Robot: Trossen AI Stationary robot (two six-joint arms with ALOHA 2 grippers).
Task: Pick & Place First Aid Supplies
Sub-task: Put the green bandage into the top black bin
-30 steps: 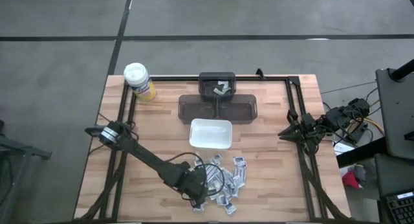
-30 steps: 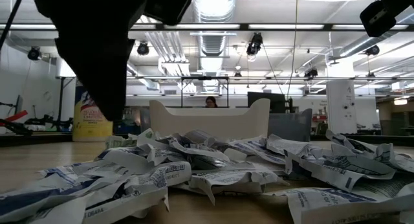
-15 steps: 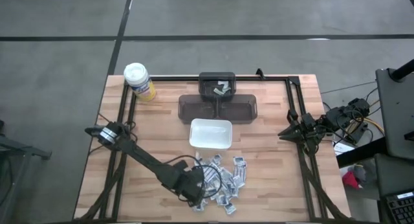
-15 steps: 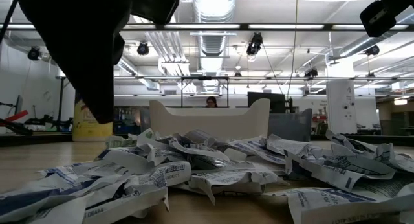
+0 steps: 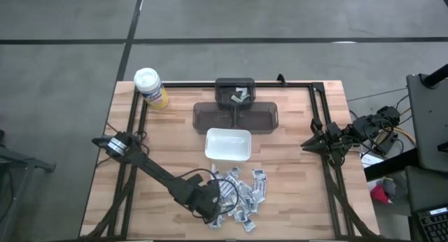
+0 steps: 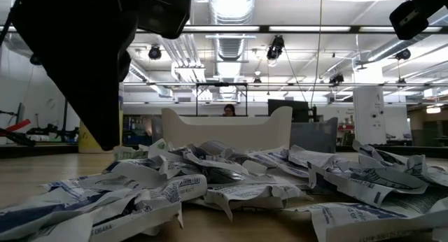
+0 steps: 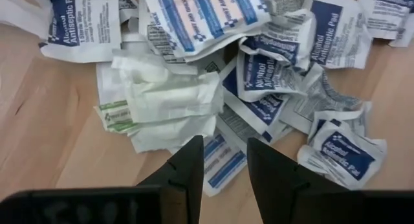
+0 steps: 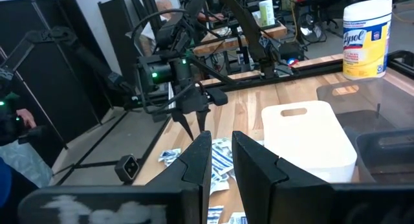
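Note:
The first aid supplies (image 5: 241,193) lie in a loose pile of small white and blue packets on the wooden table, near its front edge. They also fill the left wrist view (image 7: 259,75). My left gripper (image 7: 223,162) hangs open above the pile's near left part (image 5: 213,212), fingers pointing steeply down. Nothing is between them, and a blue-and-white packet (image 7: 220,160) lies below the gap. From the right wrist view my left gripper (image 8: 189,123) stands clear above the packets. My right gripper (image 8: 220,153) waits open and level at the table's right edge (image 5: 311,144).
A white rectangular dish (image 5: 228,144) stands just beyond the pile. Behind it is a dark tray (image 5: 236,117) and a dark bin (image 5: 235,94) holding a few packets. A yellow canister (image 5: 150,87) stands at the far left corner. Black rails (image 5: 322,130) frame the table.

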